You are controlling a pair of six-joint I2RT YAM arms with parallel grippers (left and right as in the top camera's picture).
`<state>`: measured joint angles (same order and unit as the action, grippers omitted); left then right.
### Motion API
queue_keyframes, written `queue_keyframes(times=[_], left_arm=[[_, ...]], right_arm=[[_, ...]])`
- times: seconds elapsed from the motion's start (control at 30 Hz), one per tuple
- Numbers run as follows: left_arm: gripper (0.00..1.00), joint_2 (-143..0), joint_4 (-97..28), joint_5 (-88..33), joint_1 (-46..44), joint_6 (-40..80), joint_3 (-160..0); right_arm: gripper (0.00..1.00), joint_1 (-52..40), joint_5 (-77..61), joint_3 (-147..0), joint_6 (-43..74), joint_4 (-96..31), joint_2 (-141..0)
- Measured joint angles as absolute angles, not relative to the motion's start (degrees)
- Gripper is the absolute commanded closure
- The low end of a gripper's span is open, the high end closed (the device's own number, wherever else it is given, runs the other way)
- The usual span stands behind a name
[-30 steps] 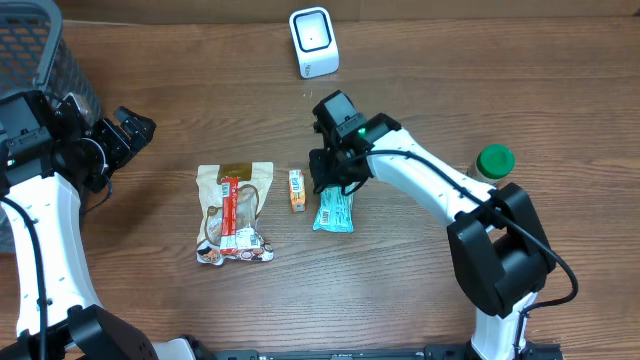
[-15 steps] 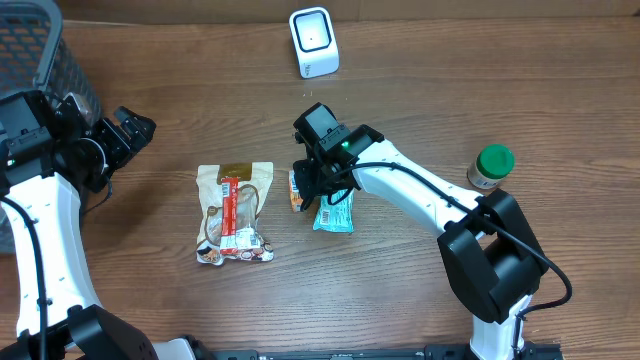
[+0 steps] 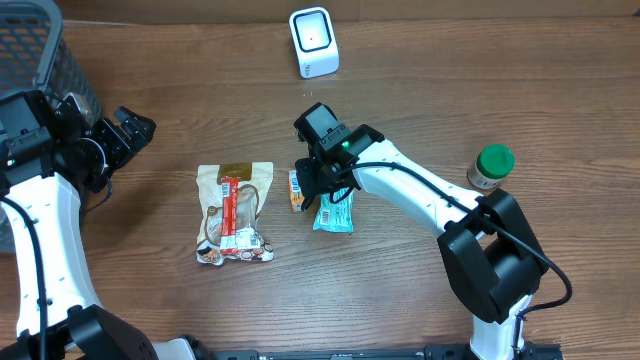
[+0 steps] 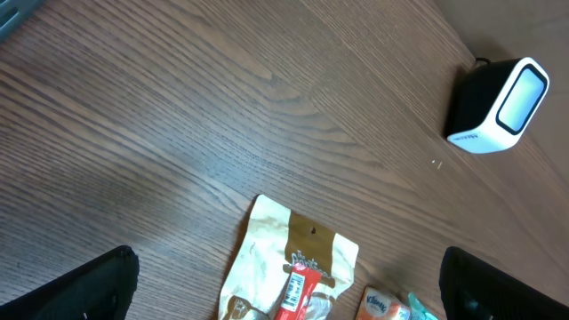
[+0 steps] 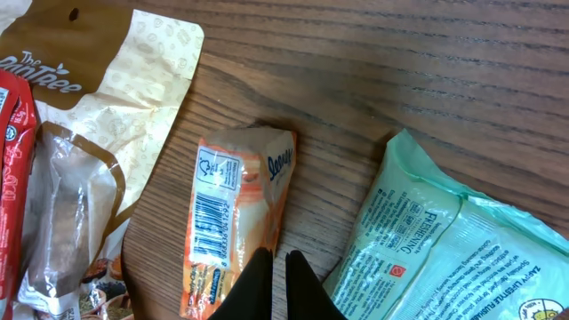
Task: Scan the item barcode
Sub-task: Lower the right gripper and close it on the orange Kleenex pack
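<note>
A small orange tissue pack [image 3: 296, 190] lies barcode-up [image 5: 218, 216] on the table, between a tan snack bag [image 3: 235, 211] and a teal wipes pack [image 3: 334, 211]. My right gripper [image 5: 277, 260] is shut, and its tips sit at the orange pack's right edge, just left of the teal pack [image 5: 436, 240]. Nothing is held between them. The white scanner [image 3: 313, 42] stands at the back of the table. My left gripper [image 3: 135, 128] hangs wide open at the far left, above and apart from the tan bag [image 4: 284, 258], with the scanner [image 4: 500, 105] in its view.
A red bar [image 5: 9, 178] lies on the tan bag. At the right stands a jar with a green lid [image 3: 492, 166]. A dark mesh basket [image 3: 40, 50] fills the back left corner, beside the left arm.
The right arm swung left from over the teal pack to the orange pack, then held still. The left arm has not moved.
</note>
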<state>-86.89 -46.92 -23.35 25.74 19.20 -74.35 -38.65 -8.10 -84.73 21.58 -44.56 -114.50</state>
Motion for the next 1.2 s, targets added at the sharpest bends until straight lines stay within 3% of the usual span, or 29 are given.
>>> queue_keyframes(times=[1.2], left_arm=[[0.0, -86.9, -46.9, -23.4, 25.7, 19.2, -74.3]], right_arm=[[0.89, -38.7, -6.5, -83.4, 22.5, -44.1, -115.2]])
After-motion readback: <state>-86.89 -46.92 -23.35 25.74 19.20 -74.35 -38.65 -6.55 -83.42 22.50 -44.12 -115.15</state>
